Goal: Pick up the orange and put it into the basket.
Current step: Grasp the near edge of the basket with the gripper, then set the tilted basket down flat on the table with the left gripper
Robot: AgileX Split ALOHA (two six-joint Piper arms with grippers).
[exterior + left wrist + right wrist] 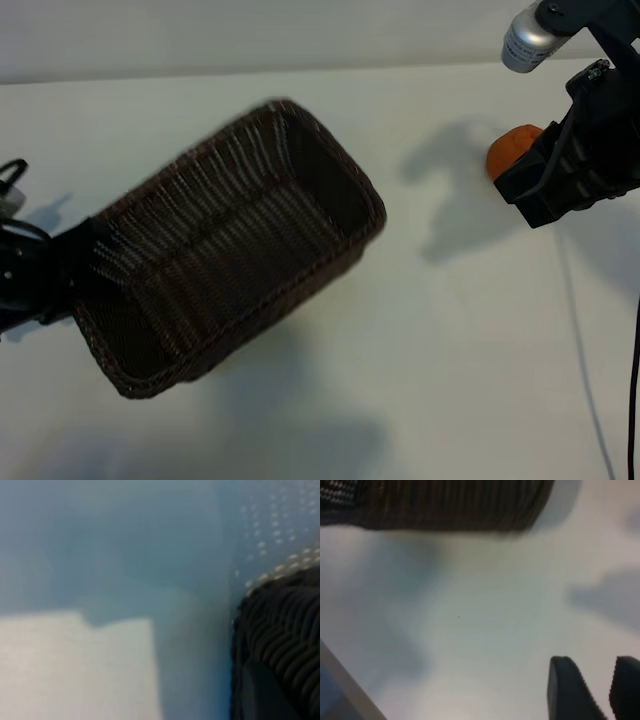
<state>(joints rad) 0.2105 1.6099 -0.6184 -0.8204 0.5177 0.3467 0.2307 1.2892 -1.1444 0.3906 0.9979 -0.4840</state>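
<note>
Left fingers (85, 262) on tilted basket (230, 240) rim; orange (512, 150) outside.

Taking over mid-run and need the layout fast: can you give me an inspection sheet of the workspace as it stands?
Surface: white table, bare apart from shadows.
Job's things: basket tilted, its left end at the left gripper, nothing seen inside; orange outside the basket, at the far right, partly hidden behind the right gripper.
Clutter: nothing seen.
Grippers: left at the basket's rim, grip not visible; right fingers apart with nothing between them, hovering high above the table.
Cables: black cable hanging at the right edge.
Surroundings: pale wall behind the table.
</note>
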